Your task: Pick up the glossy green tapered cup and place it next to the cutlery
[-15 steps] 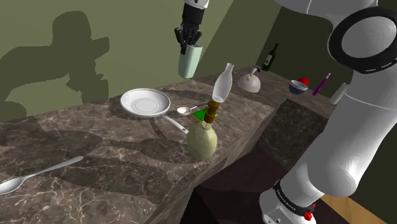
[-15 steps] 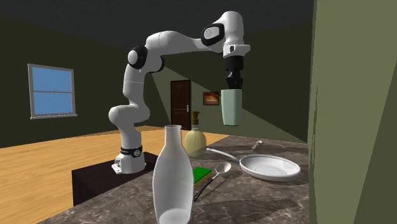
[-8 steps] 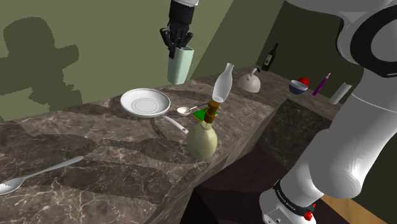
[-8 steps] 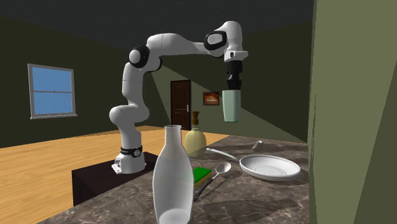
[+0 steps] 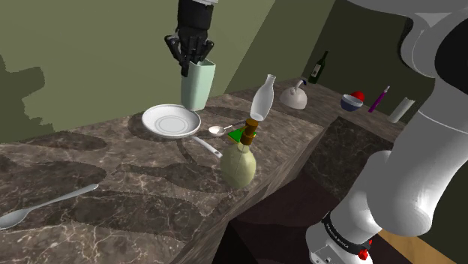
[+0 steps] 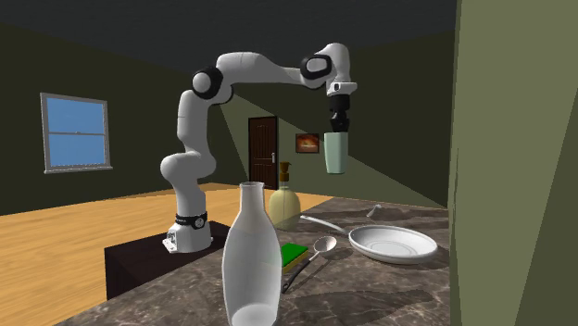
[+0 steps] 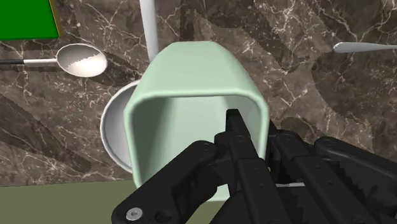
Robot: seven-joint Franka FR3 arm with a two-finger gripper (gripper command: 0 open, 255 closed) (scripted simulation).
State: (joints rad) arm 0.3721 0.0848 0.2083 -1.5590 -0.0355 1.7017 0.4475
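the gripper (image 5: 194,63) pinches the cup (image 5: 197,88) by its wall above the plate (image 5: 155,120) (carrying step); next, lower it beside the spoon (image 5: 217,129).

Olive-green walls (image 5: 90,45) close in around a dark, veined marble counter (image 5: 135,195). Across the room a window (image 6: 76,131) with blue panes sits above a warm wooden floor (image 6: 83,218). A dark door (image 6: 263,153) stands in the far wall, a small framed picture (image 6: 307,143) beside it, under a dim ceiling (image 6: 139,37). A broad shadow (image 5: 22,90) lies on one wall.

No readable text, lettering on arm's base ring (image 5: 339,237) too small
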